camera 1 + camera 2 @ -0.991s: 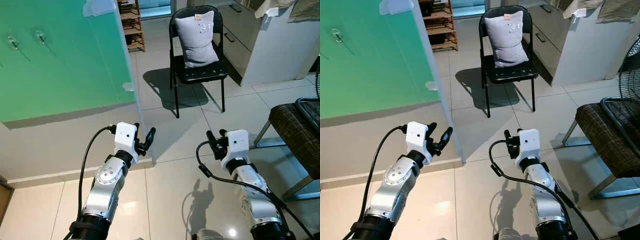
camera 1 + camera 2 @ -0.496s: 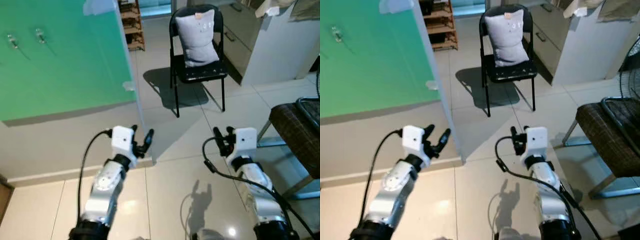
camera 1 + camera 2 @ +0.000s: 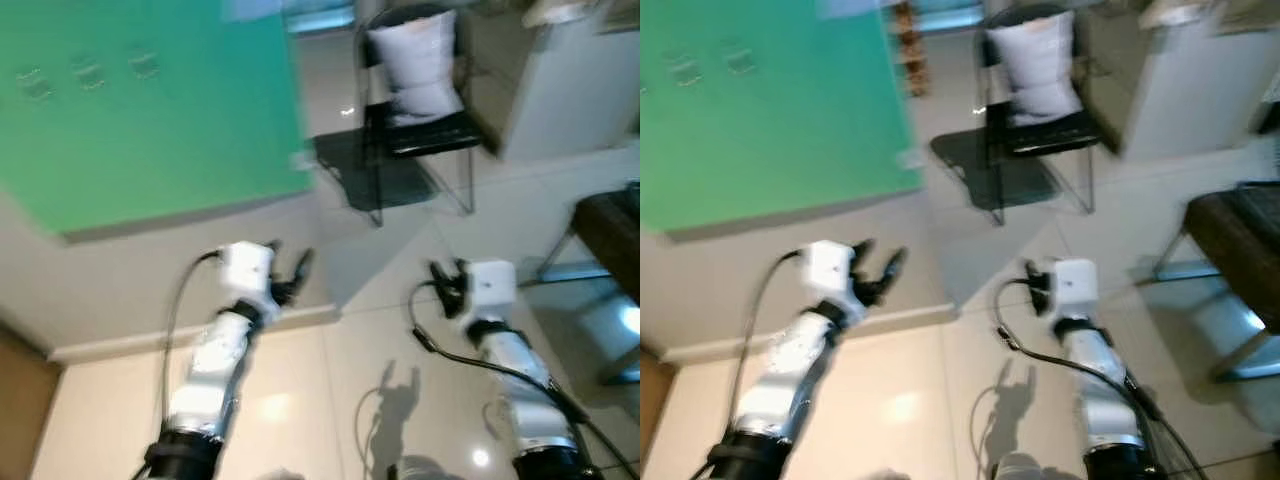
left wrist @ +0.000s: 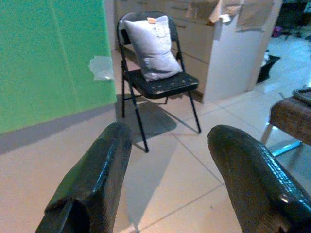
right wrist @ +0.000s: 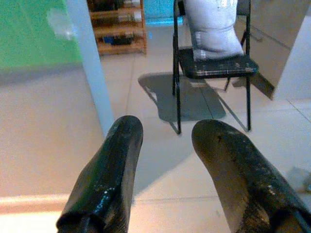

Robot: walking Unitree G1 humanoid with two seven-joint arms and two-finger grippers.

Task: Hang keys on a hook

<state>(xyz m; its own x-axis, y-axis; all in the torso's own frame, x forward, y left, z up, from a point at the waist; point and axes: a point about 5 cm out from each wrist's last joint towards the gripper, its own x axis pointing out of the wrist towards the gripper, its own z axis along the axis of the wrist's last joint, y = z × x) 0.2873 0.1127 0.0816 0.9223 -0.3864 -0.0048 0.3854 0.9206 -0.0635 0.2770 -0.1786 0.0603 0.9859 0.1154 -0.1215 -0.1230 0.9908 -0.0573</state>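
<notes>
Hooks (image 3: 88, 75): small clear ones, blurred, in a row high on the green wall panel (image 3: 150, 110). Keys: can't make any out, neither end effector carries anything.

Landmark = green panel.
- L end effector (image 3: 287, 272): raised just below the panel's lower right corner, over the pale wall base; fingers (image 4: 92, 179) spread wide, nothing between them.
- R end effector (image 3: 447, 279): further out to the right of the panel, over the tiled floor (image 3: 340, 390); fingers (image 5: 109, 170) parted, gap empty.
- Black folding chair (image 3: 420, 130) w/ light grey pillow (image 3: 418, 60) upright on its seat: right of the panel's right edge, well beyond both end effectors. Chair shadow falls on the floor toward the panel.
- White cabinet (image 3: 560, 90) right of the chair, away from the panel.
- Dark seat w/ metal frame (image 3: 1240, 240) at far right.
- Wood shelf unit (image 5: 116, 24) behind the panel's edge, per R wrist view.

Head views motion-blurred.
</notes>
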